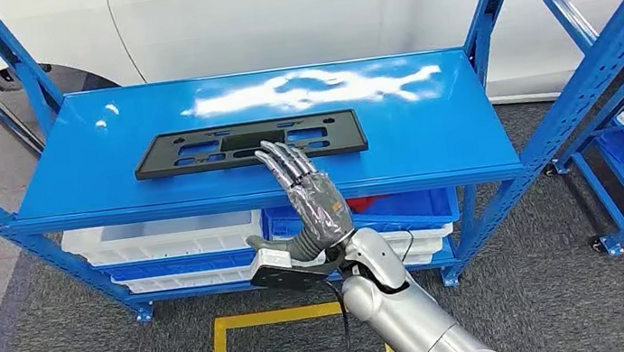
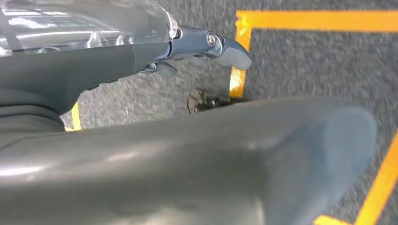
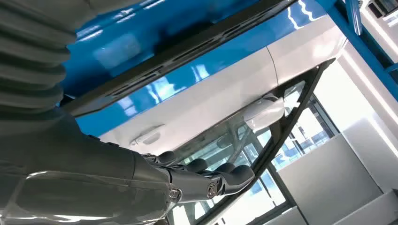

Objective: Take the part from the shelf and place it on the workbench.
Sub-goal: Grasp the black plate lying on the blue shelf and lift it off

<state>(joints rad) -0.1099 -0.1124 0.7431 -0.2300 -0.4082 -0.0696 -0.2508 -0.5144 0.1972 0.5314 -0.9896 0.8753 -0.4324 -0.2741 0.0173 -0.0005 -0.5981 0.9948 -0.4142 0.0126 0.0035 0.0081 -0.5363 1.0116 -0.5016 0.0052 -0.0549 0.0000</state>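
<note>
The flat black plastic part point(image 1: 250, 143) lies near the front edge of the blue shelf point(image 1: 431, 137), under the empty, spread fingertips of the right hand point(image 1: 307, 197); it looks light, stiff and slippery, best pinched along its front edge.

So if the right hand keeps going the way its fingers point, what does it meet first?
Probably the white car behind the blue shelf: the open right hand points slightly upward, over the black part towards it, though the gap is unclear.
</note>
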